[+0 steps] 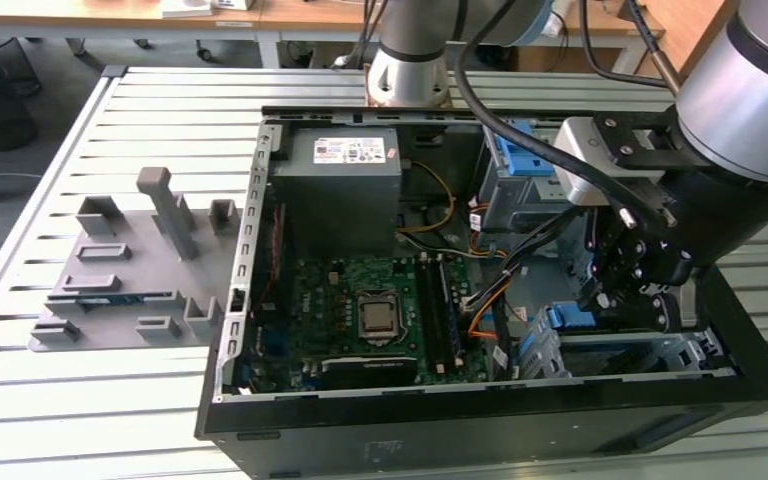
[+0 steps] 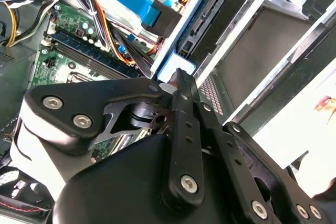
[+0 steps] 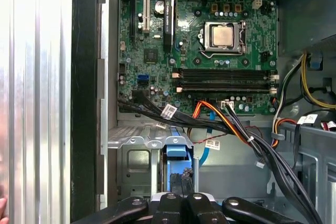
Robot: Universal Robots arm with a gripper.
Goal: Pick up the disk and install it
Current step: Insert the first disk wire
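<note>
Standing on edge in the metal drive cage (image 3: pixel 135 142) at the corner of the open computer case (image 1: pixel 241 300), the disk (image 3: pixel 177 153) shows its blue carrier rail in the first wrist view. In the second wrist view the same rail (image 2: pixel 181 34) runs beside the drive's dark connector edge. The end effector (image 3: pixel 181 182) is drawn narrow and closed on the disk's blue end. Its fingertip (image 2: pixel 178 80) touches the pale blue tab there.

In the exterior view the end effector (image 1: pixel 631 310) hangs down into the case on the exterior view's right, with the blue of the disk (image 1: pixel 571 318) just beside it. A bundle of black and orange cables (image 3: pixel 231 125) crosses above the cage, between it and the green motherboard (image 3: pixel 220 72). Farther off sits the grey power-supply box (image 1: pixel 344 190). The case lies on its side on a slatted metal counter (image 1: pixel 37 400) — and a grey fixture plate (image 1: pixel 117 300) rests right beside the case, on the exterior view's left.
</note>
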